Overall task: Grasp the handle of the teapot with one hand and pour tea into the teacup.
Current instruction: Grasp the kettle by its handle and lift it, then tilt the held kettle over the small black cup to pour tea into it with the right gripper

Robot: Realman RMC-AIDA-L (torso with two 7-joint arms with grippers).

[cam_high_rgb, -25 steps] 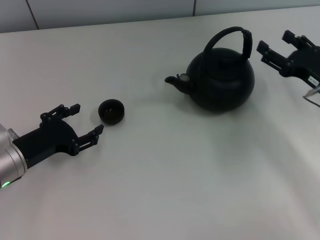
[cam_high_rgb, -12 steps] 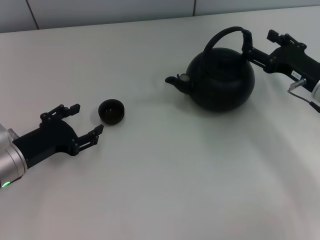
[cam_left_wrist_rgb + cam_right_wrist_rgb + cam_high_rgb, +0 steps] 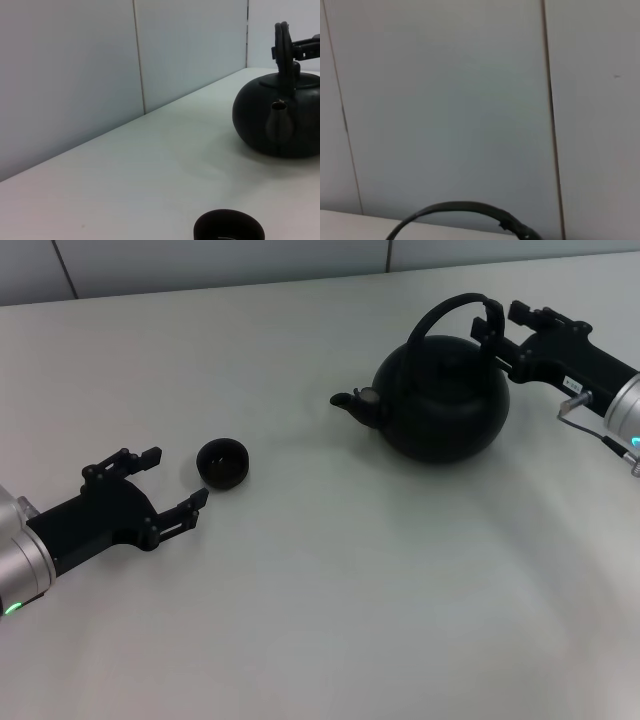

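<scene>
The matte-black teapot (image 3: 440,405) stands at the back right, its spout (image 3: 350,403) pointing left. Its thin arched handle (image 3: 452,303) has a thicker sleeve (image 3: 493,322) on the right side. My right gripper (image 3: 497,324) is open, with a finger on either side of that sleeve. The tiny black teacup (image 3: 222,462) sits at the left. My open, empty left gripper (image 3: 178,476) rests just left of the cup. The left wrist view shows the cup (image 3: 229,230), the teapot (image 3: 280,117) and its handle (image 3: 283,50). The right wrist view shows only the handle's arch (image 3: 460,207).
The white table (image 3: 330,580) stretches wide between the cup and the teapot and toward the front. A grey panelled wall (image 3: 200,260) runs along the table's back edge.
My right gripper has moved left from beside the teapot until its fingers straddle the handle's sleeve. The left arm, the cup and the teapot have not moved.
</scene>
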